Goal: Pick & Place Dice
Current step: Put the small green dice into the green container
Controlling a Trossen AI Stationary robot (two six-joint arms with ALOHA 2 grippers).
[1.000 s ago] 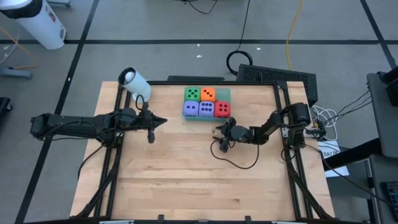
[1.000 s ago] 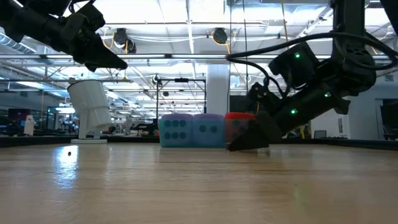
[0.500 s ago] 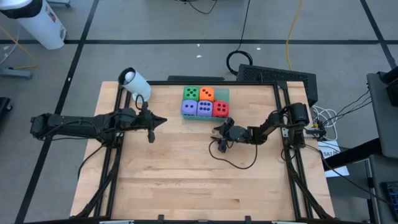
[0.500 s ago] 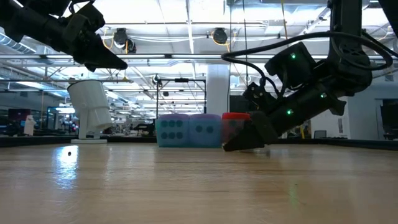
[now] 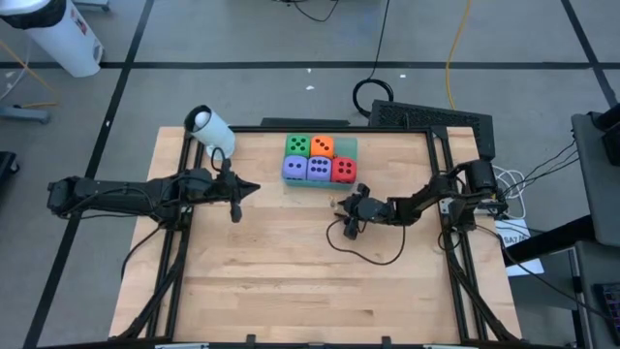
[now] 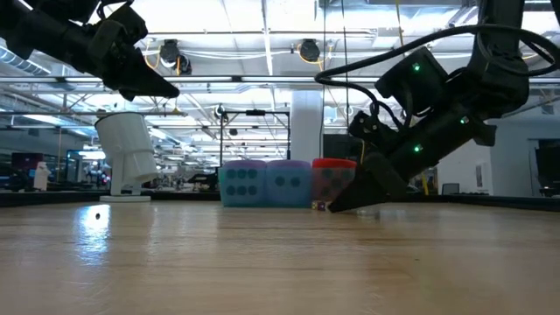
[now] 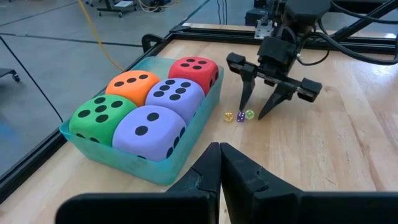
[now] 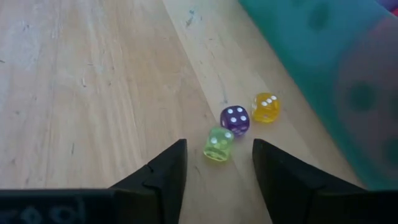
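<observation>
Five soft dice sit in a green tray [image 5: 351,147] at the table's far middle: green [image 7: 99,113], orange [image 7: 134,84], red [image 7: 194,68] and two purple [image 7: 149,129]. Three tiny translucent dice lie on the wood beside the tray's near right corner: yellow [image 8: 266,107], purple [image 8: 236,119] and green [image 8: 218,144]. My right gripper [image 8: 217,155] is open and slants down, with its fingertips low on either side of the tiny green die and a gap showing on both sides. My left gripper [image 7: 219,168] is shut and hovers above the table's left half, pointing toward the tray.
A white cylinder [image 5: 210,129] stands at the table's far left corner. A black cable [image 5: 373,254] loops on the wood below my right arm. The near half of the table is bare wood [image 5: 291,291].
My right gripper first edged toward the table's left, then drew back a little toward the right and rose slightly. This uncovered a tiny die at its tips in the low view. The tray with the soft dice has slid slightly toward the table's left.
</observation>
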